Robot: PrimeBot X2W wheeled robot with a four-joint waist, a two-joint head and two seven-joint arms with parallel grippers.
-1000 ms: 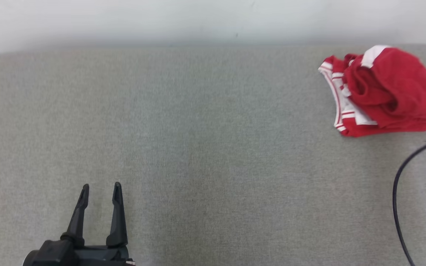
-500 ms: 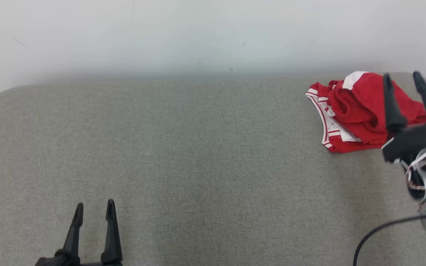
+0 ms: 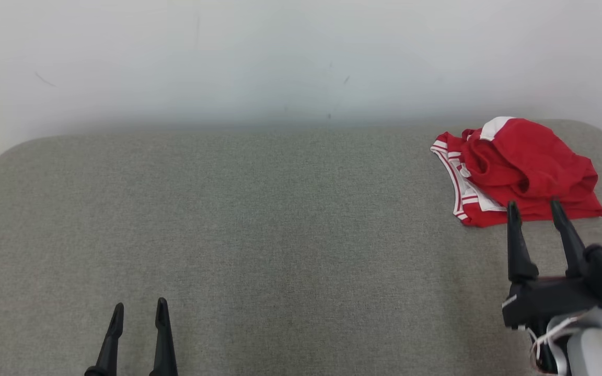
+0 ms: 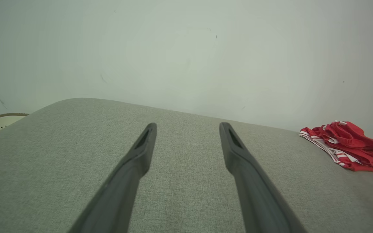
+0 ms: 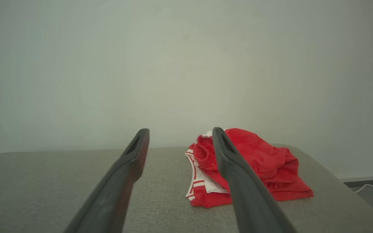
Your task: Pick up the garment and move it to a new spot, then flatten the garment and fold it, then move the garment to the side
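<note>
The garment [image 3: 520, 169] is a crumpled red piece with white and red striped trim, lying at the far right of the grey padded surface [image 3: 280, 235]. It also appears at the right edge of the left wrist view [image 4: 351, 147] and just ahead of the fingers in the right wrist view [image 5: 257, 165]. My right gripper [image 3: 536, 209] stands open just in front of the garment, fingertips near its front hem, nothing between them. My left gripper [image 3: 139, 312] is open low at the near left, far from the garment.
A pale wall [image 3: 301, 57] rises behind the surface's far edge. The surface's rounded corners show at far left and far right. A white cable [image 5: 372, 187] lies on the floor beyond the right edge.
The head camera has tilted up, so the whole picture has slid down. My right gripper has drawn back from over the garment to just in front of it, still open.
</note>
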